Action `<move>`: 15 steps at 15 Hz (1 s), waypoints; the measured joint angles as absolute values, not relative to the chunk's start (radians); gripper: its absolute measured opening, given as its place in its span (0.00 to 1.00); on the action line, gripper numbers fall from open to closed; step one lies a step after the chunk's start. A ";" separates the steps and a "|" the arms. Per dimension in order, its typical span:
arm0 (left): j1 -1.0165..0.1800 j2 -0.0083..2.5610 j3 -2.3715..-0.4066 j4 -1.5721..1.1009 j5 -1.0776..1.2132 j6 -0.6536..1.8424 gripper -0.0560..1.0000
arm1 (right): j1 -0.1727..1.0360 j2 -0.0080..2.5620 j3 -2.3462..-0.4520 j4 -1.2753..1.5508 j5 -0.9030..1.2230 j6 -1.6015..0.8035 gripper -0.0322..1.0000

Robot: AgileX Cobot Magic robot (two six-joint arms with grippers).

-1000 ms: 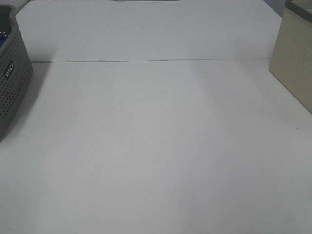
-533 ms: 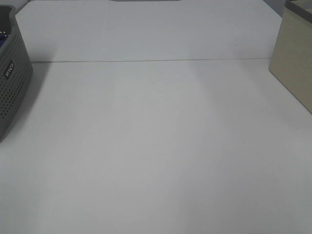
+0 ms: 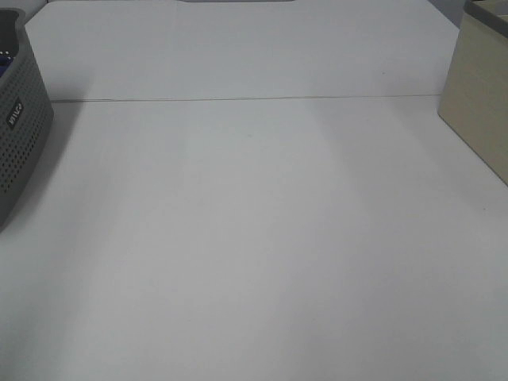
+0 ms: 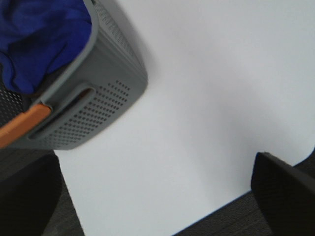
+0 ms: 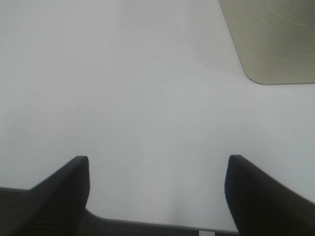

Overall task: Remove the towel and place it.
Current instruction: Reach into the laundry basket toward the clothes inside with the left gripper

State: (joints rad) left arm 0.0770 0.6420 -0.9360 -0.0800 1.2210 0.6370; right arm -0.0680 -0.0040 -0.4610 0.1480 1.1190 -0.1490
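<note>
Most of the high view is taken up by a white surface (image 3: 254,238), across which a thin seam (image 3: 238,99) is drawn from side to side. At the right edge of that view a beige box (image 3: 480,111) is seen, cut off by the frame. At the left edge a grey perforated basket (image 3: 20,143) is set on the surface, with a small label (image 3: 14,113) on its wall. Neither arm is caught in the high view.

The towel (image 4: 39,34) is found inside the basket, bunched into royal-blue folds below the rim; it is shown best by the left wrist camera. An orange handle piece (image 4: 22,123) is fitted beside a slot in the basket's wall.

The left pincer (image 4: 155,196) is held above a corner of the surface, just beside the basket and apart from it. Its fingers (image 4: 285,191) are spread wide and nothing is gripped between them. The right pincer (image 5: 160,196) is held over the bare surface near its edge, well apart from the beige box. Its dark fingers (image 5: 59,196) are likewise spread, with nothing between them.
</note>
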 joint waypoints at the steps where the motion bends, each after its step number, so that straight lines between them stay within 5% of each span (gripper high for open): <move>1: 0.077 0.744 -1.026 -0.073 1.221 0.692 0.99 | -0.068 -0.004 -0.461 0.148 1.119 -0.149 0.76; 9: 0.090 1.463 -1.598 0.187 1.218 0.989 0.99 | -0.068 -0.004 -0.461 0.148 1.119 -0.149 0.76; 15: 0.263 1.867 -1.806 0.180 1.215 1.113 0.99 | -0.068 -0.004 -0.461 0.148 1.119 -0.149 0.76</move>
